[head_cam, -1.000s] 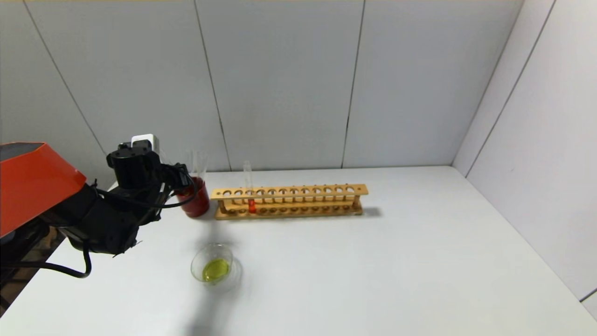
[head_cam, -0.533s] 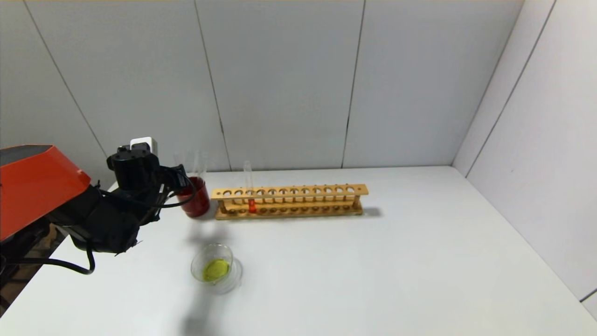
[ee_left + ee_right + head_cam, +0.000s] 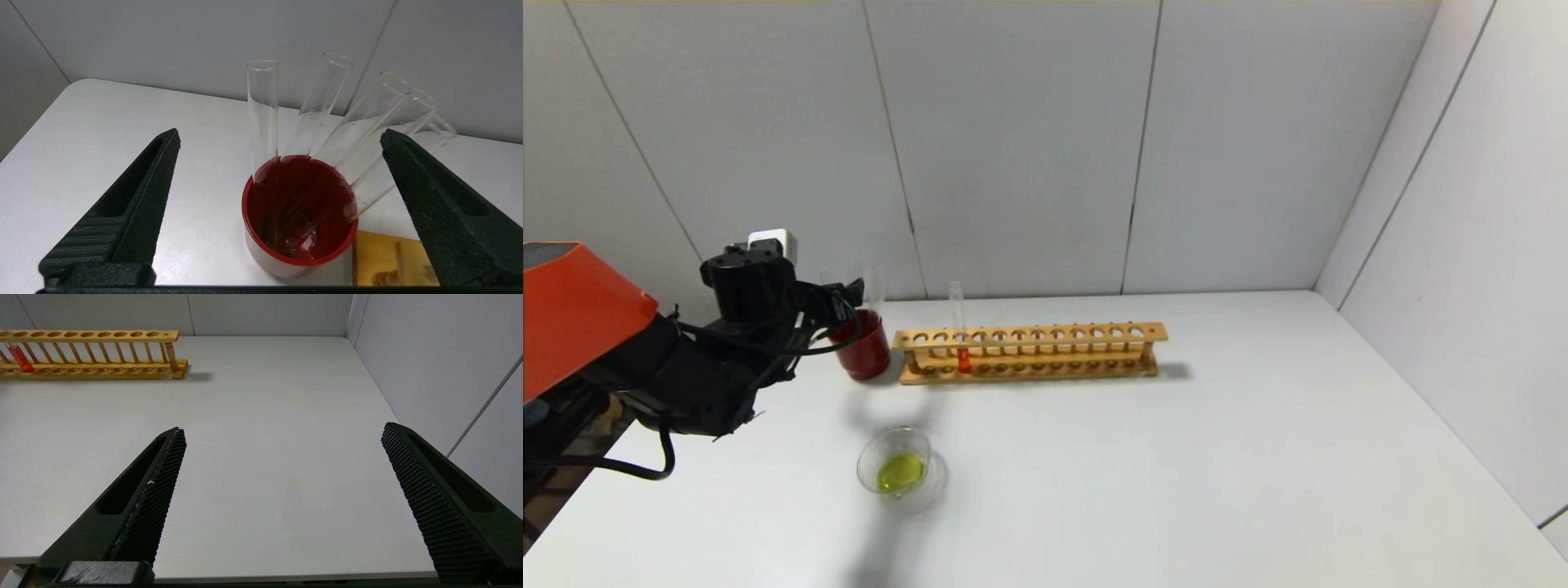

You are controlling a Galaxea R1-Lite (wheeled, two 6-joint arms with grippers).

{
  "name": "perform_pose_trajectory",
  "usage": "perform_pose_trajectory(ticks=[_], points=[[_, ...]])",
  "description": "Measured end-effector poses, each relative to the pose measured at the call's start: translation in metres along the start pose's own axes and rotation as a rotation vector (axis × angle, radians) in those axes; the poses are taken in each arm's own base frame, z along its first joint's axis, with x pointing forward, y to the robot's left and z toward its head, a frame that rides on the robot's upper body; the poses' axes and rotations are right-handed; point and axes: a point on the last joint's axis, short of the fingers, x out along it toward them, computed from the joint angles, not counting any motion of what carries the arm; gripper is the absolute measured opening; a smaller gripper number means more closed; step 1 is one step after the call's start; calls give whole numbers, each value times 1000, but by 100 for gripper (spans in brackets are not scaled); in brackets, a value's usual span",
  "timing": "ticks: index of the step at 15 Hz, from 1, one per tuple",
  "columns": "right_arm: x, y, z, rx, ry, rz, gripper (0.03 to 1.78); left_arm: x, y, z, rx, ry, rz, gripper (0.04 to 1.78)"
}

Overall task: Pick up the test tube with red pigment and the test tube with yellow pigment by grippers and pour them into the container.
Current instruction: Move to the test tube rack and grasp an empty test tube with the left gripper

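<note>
The left gripper hangs before the red cup, fingers spread wide, empty. Five clear tubes lean in it. Rightward, the wooden rack holds the one test tube with red pigment. The container with yellow liquid sits nearer on the desk. The right gripper is open.

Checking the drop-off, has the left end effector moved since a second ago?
Yes. The left end effector has shifted slightly toward the robot's left, away from the red cup, which stays beside the wooden rack.
</note>
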Motion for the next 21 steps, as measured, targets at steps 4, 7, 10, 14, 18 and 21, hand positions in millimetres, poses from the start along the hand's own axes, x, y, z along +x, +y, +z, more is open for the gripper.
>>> perform_pose_trajectory(ticks=[4,7,10,14,18,21], points=[[0,0,0,0,0,0,175,-39,-17,37,17,29,-59,175],[0,0,0,0,0,0,175,-83,-46,44,66,131,-166,175],[0,0,0,0,0,0,175,-109,-64,41,85,159,-246,175],[0,0,0,0,0,0,175,-123,-78,26,103,205,-304,175],[0,0,0,0,0,0,175,-114,-93,10,113,214,-335,175],[0,0,0,0,0,0,175,-95,-106,-2,104,172,-346,175]])
